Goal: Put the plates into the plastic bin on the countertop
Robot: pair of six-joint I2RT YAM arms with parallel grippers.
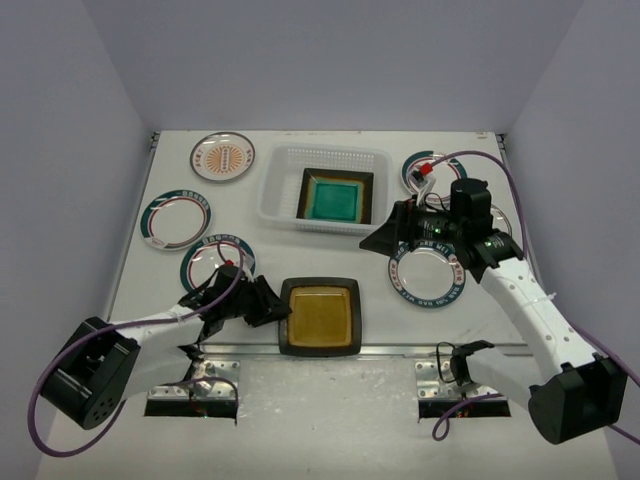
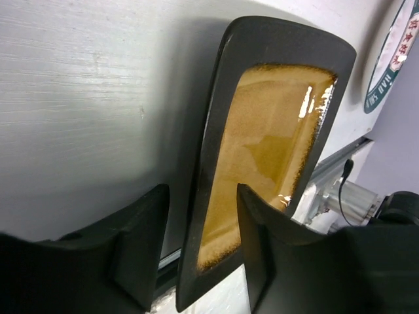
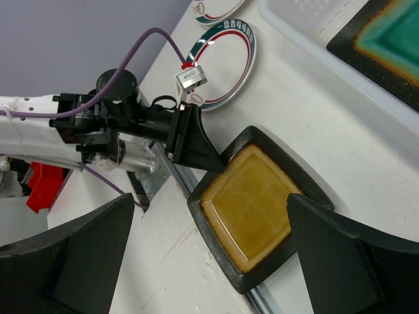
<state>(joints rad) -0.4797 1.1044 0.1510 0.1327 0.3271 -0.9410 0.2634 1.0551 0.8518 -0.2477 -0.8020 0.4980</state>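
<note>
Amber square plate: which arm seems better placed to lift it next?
Left. The left end effector is closing on the left rim of the amber plate; the right end effector hovers open beside the plastic bin, away from it.

the round white plates [image 1: 430, 292] have letters printed all round their edges, but they are too small to read. the plate rim [image 2: 393, 59] in the left wrist view shows signs, too blurry to read

The amber square plate [image 2: 262, 163] has a glossy, speckled glaze and a dark satin rim, the countertop [image 2: 78, 98] is matt off-white with fine grain, the rail [image 1: 390, 351] bare metal, the bin [image 1: 280, 195] white perforated plastic.
</note>
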